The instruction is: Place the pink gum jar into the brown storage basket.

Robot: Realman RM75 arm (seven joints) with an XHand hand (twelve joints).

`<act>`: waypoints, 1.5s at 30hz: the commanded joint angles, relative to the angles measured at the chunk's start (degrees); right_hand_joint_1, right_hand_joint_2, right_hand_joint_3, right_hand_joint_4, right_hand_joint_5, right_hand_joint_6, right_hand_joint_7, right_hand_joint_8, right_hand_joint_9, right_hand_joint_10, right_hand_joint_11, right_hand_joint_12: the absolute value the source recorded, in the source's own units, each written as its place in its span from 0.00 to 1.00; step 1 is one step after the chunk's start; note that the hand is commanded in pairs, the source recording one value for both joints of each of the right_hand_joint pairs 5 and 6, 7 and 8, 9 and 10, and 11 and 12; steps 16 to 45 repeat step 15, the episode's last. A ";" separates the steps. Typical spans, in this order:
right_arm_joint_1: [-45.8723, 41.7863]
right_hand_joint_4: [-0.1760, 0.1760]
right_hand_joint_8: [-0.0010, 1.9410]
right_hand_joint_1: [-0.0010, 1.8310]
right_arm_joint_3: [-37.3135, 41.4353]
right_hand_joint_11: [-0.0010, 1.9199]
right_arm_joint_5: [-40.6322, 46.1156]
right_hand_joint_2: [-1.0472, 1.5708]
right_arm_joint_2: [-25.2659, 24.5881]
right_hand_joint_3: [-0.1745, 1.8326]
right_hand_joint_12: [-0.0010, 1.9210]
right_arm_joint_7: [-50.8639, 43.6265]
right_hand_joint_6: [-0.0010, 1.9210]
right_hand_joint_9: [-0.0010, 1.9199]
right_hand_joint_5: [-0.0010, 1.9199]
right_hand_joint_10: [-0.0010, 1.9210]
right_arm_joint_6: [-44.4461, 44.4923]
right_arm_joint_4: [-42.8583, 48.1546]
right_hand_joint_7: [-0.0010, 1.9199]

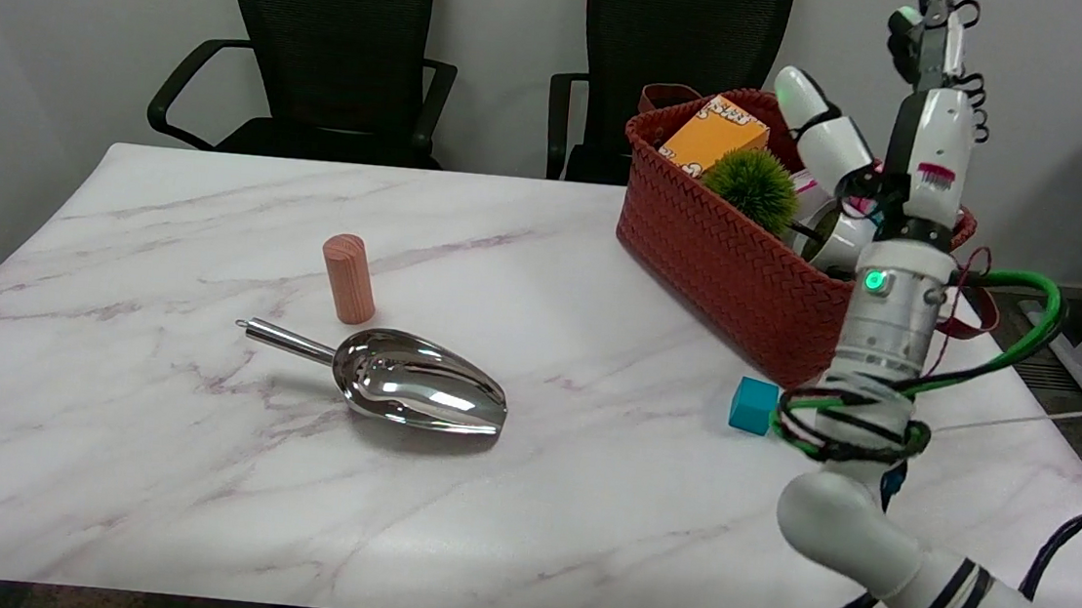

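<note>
marble table point(145, 465), scoop point(416, 391), peg point(348, 277) (upright), cube point(752, 405), basket point(722, 251)

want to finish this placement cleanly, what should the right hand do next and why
Probably move back away from the brown basket. The right hand is above it with fingers apart, and the pink gum jar seems to lie inside beside the green ball, though partly hidden.

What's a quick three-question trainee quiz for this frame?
1. True or false: the metal scoop lies inside the brown basket.
2. Which stands upright on the table, just behind the scoop? A. wooden cylinder B. teal cube C. orange box
3. Fill in: the right hand is raised over the ____.

Key: 1 false, the scoop lies on the table; 2 A; 3 basket.
</note>
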 commanded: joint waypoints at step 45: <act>-6.88 0.50 0.20 0.42 -15.36 0.21 -13.46 0.83 -4.03 0.00 0.21 16.53 0.09 0.21 0.09 0.21 13.37 -0.51 0.20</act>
